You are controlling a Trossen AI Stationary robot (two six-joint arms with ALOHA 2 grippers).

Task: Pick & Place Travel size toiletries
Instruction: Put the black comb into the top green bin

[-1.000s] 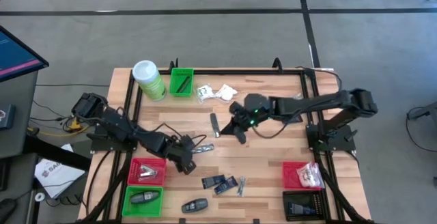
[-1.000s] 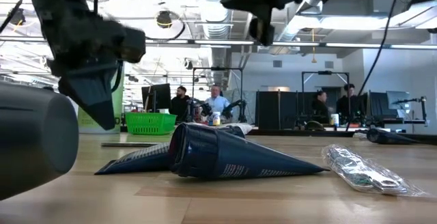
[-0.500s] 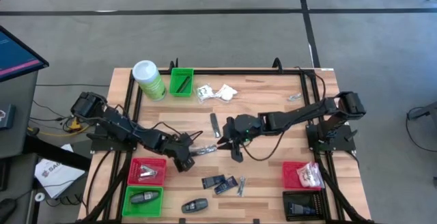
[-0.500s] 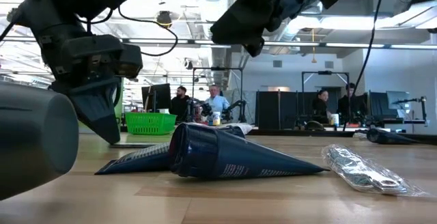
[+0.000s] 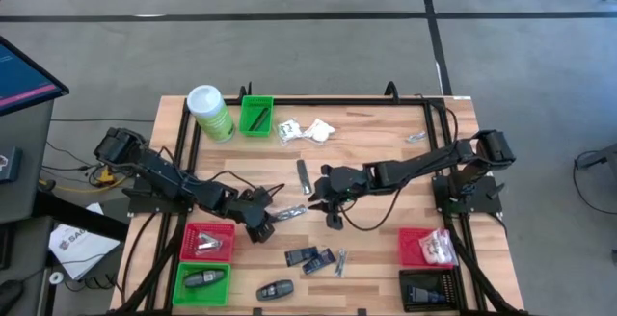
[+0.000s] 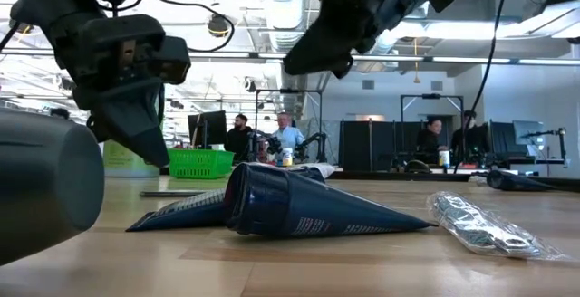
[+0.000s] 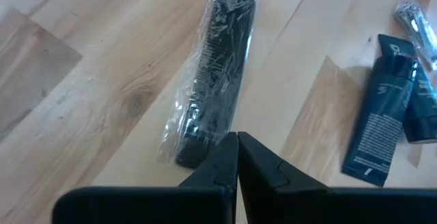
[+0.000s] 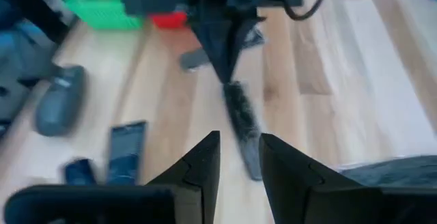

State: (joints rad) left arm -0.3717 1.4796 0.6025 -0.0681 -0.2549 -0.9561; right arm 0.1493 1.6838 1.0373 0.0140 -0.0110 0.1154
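Note:
A black comb in clear wrap (image 7: 215,67) lies flat on the table's middle (image 5: 291,212). My left gripper (image 7: 237,141) is shut, pointing steeply down at the comb's left end; the right wrist view shows it (image 8: 224,60) there too. My right gripper (image 8: 239,145) hangs open above the comb's right end (image 5: 328,212), with nothing between its fingers. Other toiletries lie loose: two dark blue tubes (image 5: 310,257), a silvery packet (image 5: 339,262), a black oval piece (image 5: 275,289) and white sachets (image 5: 305,130). My left gripper's shut fingertips (image 7: 229,149) stand at the wrapped comb's left end (image 7: 194,152), coming steeply from above. Whether they touch the wrap, I cannot tell. The comb lies flat on the table.
Near left stand a red bin (image 5: 207,242) and a green bin (image 5: 201,283), near right a red bin (image 5: 426,247) and a black bin (image 5: 429,290). A green canister (image 5: 210,114) and a small green bin (image 5: 256,116) stand at the far left. The low view shows a dark blue tube (image 6: 308,208).
My right gripper has come down and toward the table's left and near edge, rolling as it went, and now hangs over the comb. My left gripper has tipped a little over the comb's end. The comb has stayed in place.

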